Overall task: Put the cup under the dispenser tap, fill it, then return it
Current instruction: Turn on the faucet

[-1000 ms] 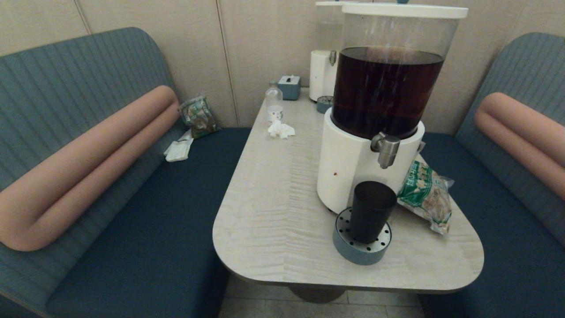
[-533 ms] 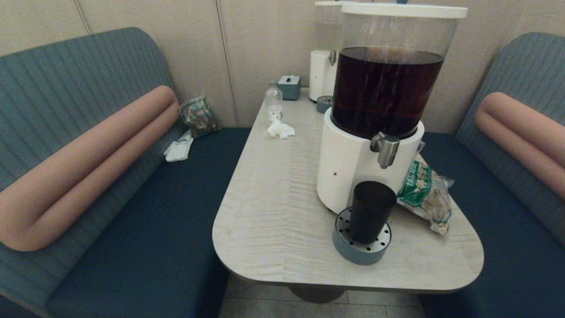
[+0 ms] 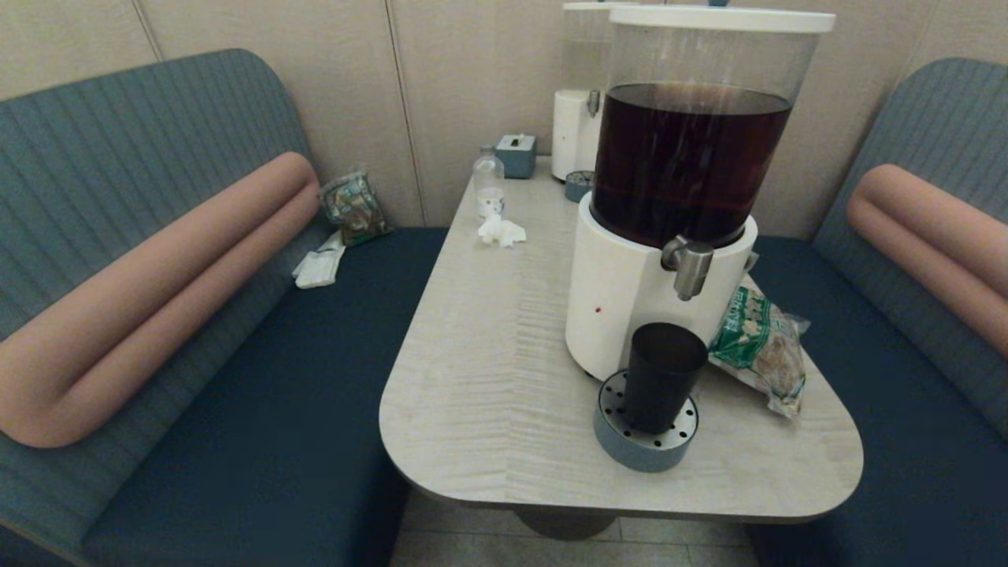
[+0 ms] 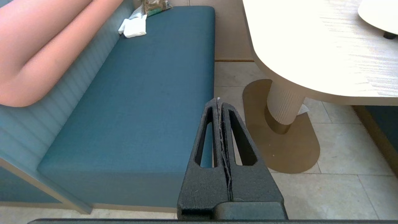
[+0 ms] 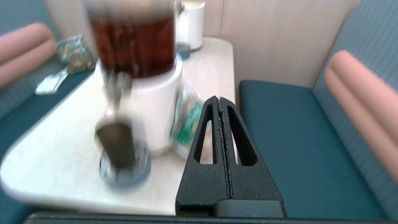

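- The cup (image 3: 663,376) stands on a round drip tray (image 3: 644,442) beneath the dispenser tap (image 3: 688,268).
- Right gripper (image 5: 220,100), jaws pressed together, hangs well apart from it.
- Left gripper (image 4: 218,101), jaws pressed together, sits off to the side of the table.

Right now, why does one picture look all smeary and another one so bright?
Right wrist view: the cup and dispenser tap are smeared by blur, though the shut right gripper stays crisp. Left wrist view: the table glares almost white. Head view: everything looks sharp, evenly lit.
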Robot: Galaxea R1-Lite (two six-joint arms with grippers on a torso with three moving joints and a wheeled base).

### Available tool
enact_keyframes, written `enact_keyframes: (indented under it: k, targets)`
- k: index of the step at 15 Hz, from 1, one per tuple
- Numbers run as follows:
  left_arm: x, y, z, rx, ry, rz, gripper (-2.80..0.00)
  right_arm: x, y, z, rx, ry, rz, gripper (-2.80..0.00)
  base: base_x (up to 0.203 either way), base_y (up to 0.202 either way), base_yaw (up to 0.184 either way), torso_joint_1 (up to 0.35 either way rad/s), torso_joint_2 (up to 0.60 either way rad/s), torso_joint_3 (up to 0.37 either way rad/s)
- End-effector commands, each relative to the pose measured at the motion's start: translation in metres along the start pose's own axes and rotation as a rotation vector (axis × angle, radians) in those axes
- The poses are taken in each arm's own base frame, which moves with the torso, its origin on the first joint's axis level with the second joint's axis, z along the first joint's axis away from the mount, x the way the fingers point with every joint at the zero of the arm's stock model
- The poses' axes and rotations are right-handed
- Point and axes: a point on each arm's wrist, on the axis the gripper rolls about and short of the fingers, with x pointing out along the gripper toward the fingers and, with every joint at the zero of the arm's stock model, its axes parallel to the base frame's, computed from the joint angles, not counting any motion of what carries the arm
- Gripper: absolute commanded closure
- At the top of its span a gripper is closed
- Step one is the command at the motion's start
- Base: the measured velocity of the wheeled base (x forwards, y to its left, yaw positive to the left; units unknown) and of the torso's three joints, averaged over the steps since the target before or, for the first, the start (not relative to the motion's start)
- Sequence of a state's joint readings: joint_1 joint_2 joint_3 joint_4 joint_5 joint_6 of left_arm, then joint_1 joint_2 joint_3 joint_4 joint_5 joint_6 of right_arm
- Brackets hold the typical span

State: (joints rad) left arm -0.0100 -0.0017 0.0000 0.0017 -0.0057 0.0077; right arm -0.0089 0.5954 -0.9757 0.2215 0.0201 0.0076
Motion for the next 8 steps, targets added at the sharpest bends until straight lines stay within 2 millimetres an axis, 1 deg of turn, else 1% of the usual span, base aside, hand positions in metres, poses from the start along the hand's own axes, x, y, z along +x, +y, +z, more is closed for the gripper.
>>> enact_keyframes:
  k: [1,2,3,4,6,7,8]
  targets:
    - [0.0,0.0,0.0,0.0,0.0,0.0,0.0,0.102,-0.002,0.04,0.01,0.181,-0.012,0.0,0.0,0.0,0.0,0.0,0.0,0.0]
    - [0.0,0.0,0.0,0.0,0.0,0.0,0.0,0.13,-0.002,0.051,0.017,0.244,-0.017,0.0,0.0,0.0,0.0,0.0,0.0,0.0]
    - [0.0,0.0,0.0,0.0,0.0,-0.001,0.0,0.152,-0.002,0.058,0.028,0.317,-0.012,0.0,0.0,0.0,0.0,0.0,0.0,0.0]
    - [0.0,0.0,0.0,0.0,0.0,0.0,0.0,0.169,0.001,0.058,0.04,0.401,0.013,0.0,0.0,0.0,0.0,0.0,0.0,0.0]
    - [0.0,0.0,0.0,0.0,0.0,-0.001,0.0,0.194,0.016,0.048,0.095,0.601,0.208,0.0,0.0,0.0,0.0,0.0,0.0,0.0]
    - [0.0,0.0,0.0,0.0,0.0,-0.001,0.0,0.202,0.021,0.044,0.133,0.657,0.294,0.0,0.0,0.0,0.0,0.0,0.0,0.0]
    - [0.0,0.0,0.0,0.0,0.0,0.0,0.0,0.211,0.025,0.039,0.155,0.69,0.339,0.0,0.0,0.0,0.0,0.0,0.0,0.0]
